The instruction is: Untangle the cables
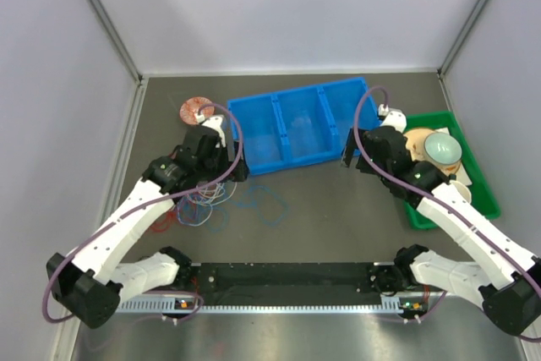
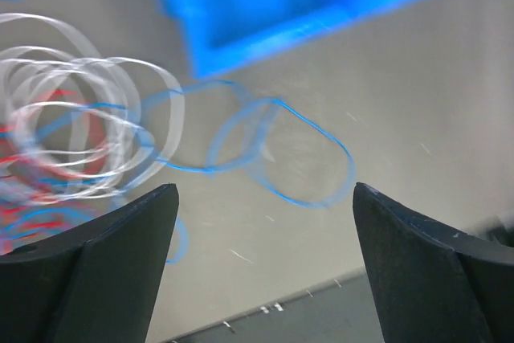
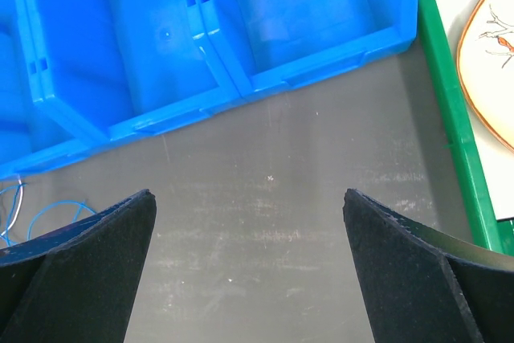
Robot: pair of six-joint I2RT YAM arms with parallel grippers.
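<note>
The cables [image 1: 199, 202] lie in a tangle of red, white and blue loops on the grey table, in front of my left arm. In the left wrist view, blurred white loops [image 2: 76, 114] overlap red strands [image 2: 40, 174] at the left. A thin blue cable [image 2: 301, 158] trails off in two loops toward the middle. My left gripper [image 2: 265, 189] hangs open above the table near those blue loops, holding nothing. My right gripper [image 3: 247, 194] is open over bare table in front of the blue bin, with only a bit of blue cable [image 3: 48, 214] at its far left.
A blue three-compartment bin [image 1: 300, 124] stands at the back centre. A green tray [image 1: 478, 183] with a plate and a bowl [image 1: 441, 148] sits at the right. A small round patterned disc [image 1: 196, 109] lies at the back left. A black rail [image 1: 287, 281] runs along the near edge.
</note>
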